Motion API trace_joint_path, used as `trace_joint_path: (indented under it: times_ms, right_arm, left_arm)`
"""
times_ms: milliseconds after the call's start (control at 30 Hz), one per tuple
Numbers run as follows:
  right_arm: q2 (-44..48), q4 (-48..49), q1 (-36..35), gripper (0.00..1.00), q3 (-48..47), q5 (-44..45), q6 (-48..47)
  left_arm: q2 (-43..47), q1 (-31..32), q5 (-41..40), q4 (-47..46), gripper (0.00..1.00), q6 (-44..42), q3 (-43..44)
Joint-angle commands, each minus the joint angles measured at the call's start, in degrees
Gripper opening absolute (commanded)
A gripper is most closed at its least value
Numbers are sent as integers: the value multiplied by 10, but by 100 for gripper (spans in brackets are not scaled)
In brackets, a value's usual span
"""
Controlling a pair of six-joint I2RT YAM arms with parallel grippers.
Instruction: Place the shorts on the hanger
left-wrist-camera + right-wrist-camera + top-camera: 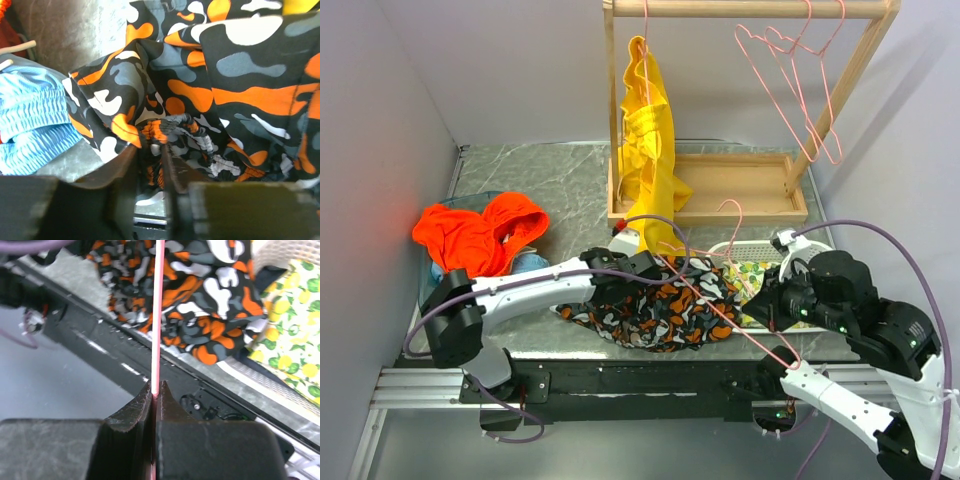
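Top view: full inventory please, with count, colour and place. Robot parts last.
shorts: 1, black with orange, white and grey camo, bunched at the table's near edge, centre
hanger: 1, pink wire, held above the shorts
spare hangers: at least 2, pink, on the rack rail, right
yellow garment: 1, hanging from the rail, left end
rack: 1, wood, far centre
orange garment: 1, left side
blue cloth: 1, light blue, beside the shorts, under the orange garment
basket: 1, white, right of the shorts
lemon cloth: 1, in the basket
table: 1, grey marble
left arm: jaws pinching the shorts
right arm: jaws shut on the hanger
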State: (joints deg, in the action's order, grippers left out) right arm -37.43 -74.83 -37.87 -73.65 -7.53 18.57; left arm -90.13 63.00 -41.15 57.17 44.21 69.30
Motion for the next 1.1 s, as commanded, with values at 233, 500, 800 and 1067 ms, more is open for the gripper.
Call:
trace_joint_path:
  times_ms: [233,500,800,1067]
  right_arm:
    - [-8,24,-12,0,-9,-107,-27]
    - [-16,114,-32,0,56,-145,-20]
    - [-19,226,-101,0,119,-100,22]
    - [-42,348,-244,0,198,63,54]
  left_arm:
    - [100,-32,39,-57,9,-11,-31]
    - [140,-42,59,-65,7,-16,-40]
    - [187,-43,86,-71,5,-23,-45]
    - [250,-41,121,-103,4,-45,-58]
